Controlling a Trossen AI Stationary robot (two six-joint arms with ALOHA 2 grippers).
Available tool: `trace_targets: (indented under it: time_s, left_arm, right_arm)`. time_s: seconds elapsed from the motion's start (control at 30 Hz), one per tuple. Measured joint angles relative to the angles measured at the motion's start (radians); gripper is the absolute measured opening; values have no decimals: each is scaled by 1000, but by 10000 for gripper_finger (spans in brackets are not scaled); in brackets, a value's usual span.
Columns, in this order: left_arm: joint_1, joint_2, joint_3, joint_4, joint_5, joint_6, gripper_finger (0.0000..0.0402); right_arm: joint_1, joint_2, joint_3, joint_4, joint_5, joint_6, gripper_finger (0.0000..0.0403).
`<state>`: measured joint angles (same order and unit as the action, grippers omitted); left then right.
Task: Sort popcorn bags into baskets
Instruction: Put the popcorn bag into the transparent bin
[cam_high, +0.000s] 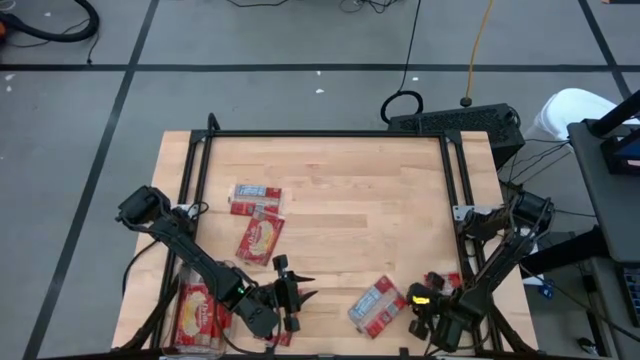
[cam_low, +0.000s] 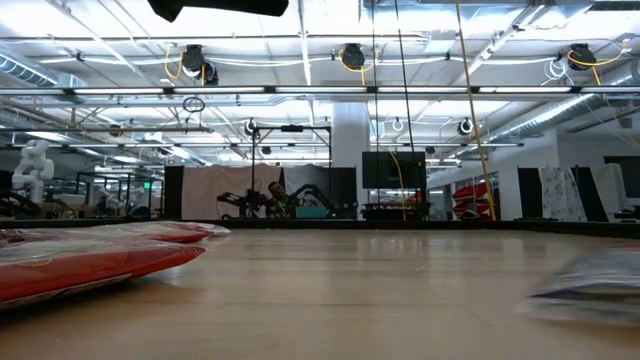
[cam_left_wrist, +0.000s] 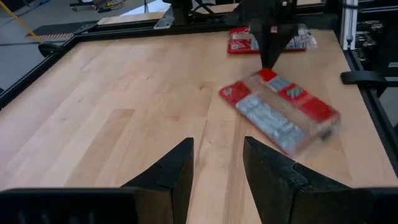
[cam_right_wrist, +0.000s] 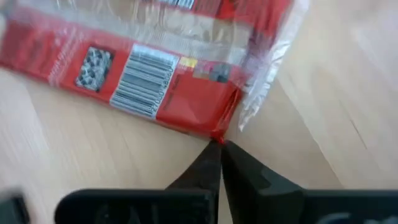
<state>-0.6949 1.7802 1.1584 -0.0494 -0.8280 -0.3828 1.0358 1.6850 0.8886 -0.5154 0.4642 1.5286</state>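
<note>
A red popcorn bag (cam_high: 377, 305) lies label side up near the table's near edge, between my two grippers; it also shows in the left wrist view (cam_left_wrist: 280, 109) and the right wrist view (cam_right_wrist: 143, 68). My right gripper (cam_high: 420, 300) is shut at one of its corners. My left gripper (cam_high: 300, 292) is open and empty to the bag's left, fingers (cam_left_wrist: 180, 168) level over bare wood. Two more bags (cam_high: 255, 198) (cam_high: 260, 240) lie flat farther back on the left. The see-through basket (cam_high: 180, 340) at the near left corner holds red bags (cam_high: 200, 312). My right gripper pinches the bag's red corner (cam_right_wrist: 217, 134) between its two fingers, only at their free ends. The fingers come from the table's right, slanting down, as the left wrist view shows at the corner (cam_left_wrist: 267, 74). The rest of the bag (cam_left_wrist: 292, 118) lies on or just above the wood.
A black frame (cam_high: 320, 134) runs around the table's far and side edges. Another red packet (cam_high: 452, 282) shows beside my right arm. In the low view, red bags (cam_low: 90, 262) lie at the left and a blurred bag (cam_low: 590, 285) at the right. Bare wood (cam_high: 370, 200) lies in the middle.
</note>
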Motion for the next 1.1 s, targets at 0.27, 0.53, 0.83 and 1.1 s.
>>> trace_targets:
  time_s: [0.27,0.53,0.83,1.1]
  left_arm:
    - [0,0,0,0,0,-19,145]
    - [-14,0,0,-2,0,-18,145]
    - [9,0,0,-54,0,-115,145]
    - [35,0,-25,-176,20,-198,145]
  right_arm:
    - [-55,2,-2,208,320,-93,2]
    - [-179,1,0,315,284,-319,0]
    - [-321,0,0,396,269,-539,0]
    - [-419,-8,0,641,265,-875,0]
